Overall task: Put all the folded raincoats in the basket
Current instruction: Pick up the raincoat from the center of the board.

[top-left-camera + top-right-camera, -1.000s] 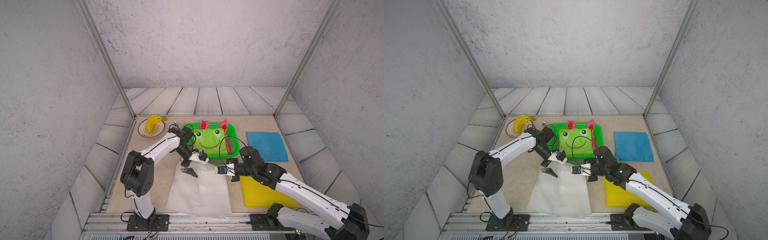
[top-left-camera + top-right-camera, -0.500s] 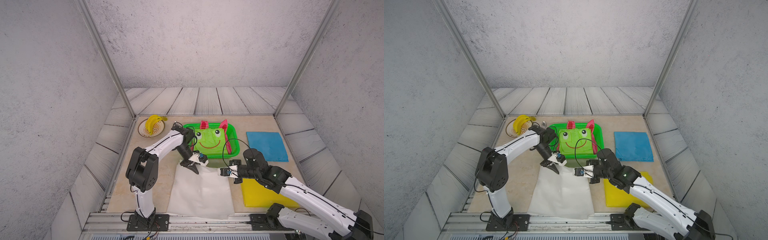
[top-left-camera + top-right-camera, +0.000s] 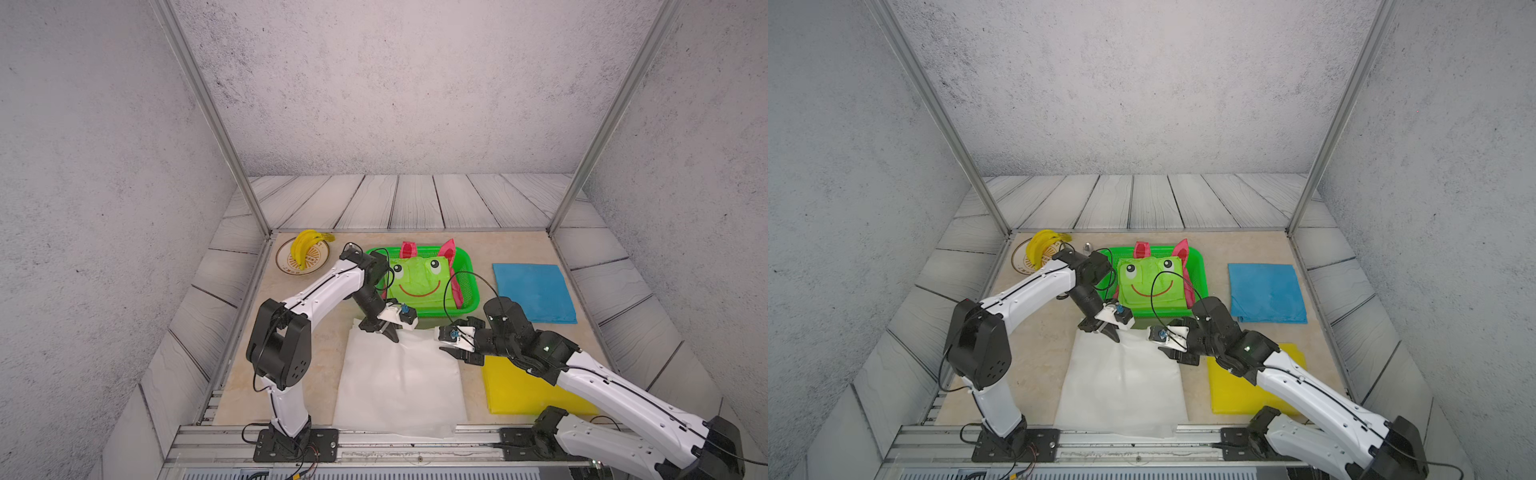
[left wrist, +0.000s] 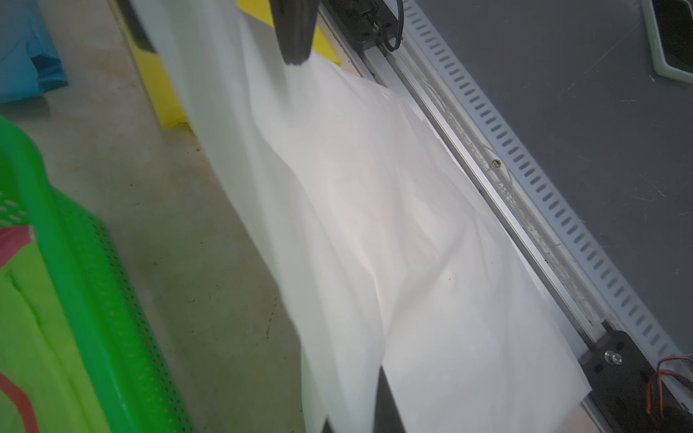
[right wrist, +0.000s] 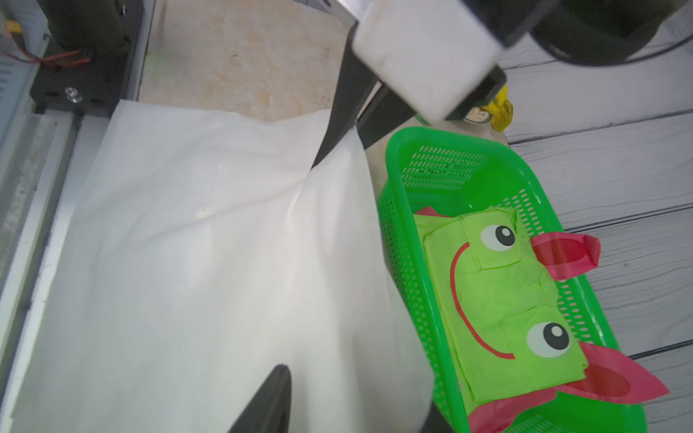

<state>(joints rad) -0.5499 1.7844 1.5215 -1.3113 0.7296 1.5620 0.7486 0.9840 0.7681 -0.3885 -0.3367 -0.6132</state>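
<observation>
Left gripper (image 3: 392,334): shut! A second earlier we had it gaping above the cloth. Now its fingers (image 5: 337,123) had pinched one far corner of the white folded raincoat (image 3: 399,382).
Right gripper (image 3: 457,353): it went the other way. It had been clamped tight a second before. Now we saw its fingers (image 5: 270,393) part-way apart, with the coat's other far corner lying loose between them.
White raincoat: its far edge was held up off the table, the rest sloping down from both sets of fingertips back toward the arm bases. A small ridge was pulled up at the left fingertips. It was not in the basket yet.
Basket (image 3: 468,274): the green mesh basket sat just beyond both sets of fingertips. It already carried a frog-face raincoat (image 3: 415,282), with bare floor showing on one side of it.
Our read: the hold had swapped from right to left, so only one corner was gripped. We judged that a lift from there would let the folds sag open. The right fingers probably needed to close again before any carry over the rim.
</observation>
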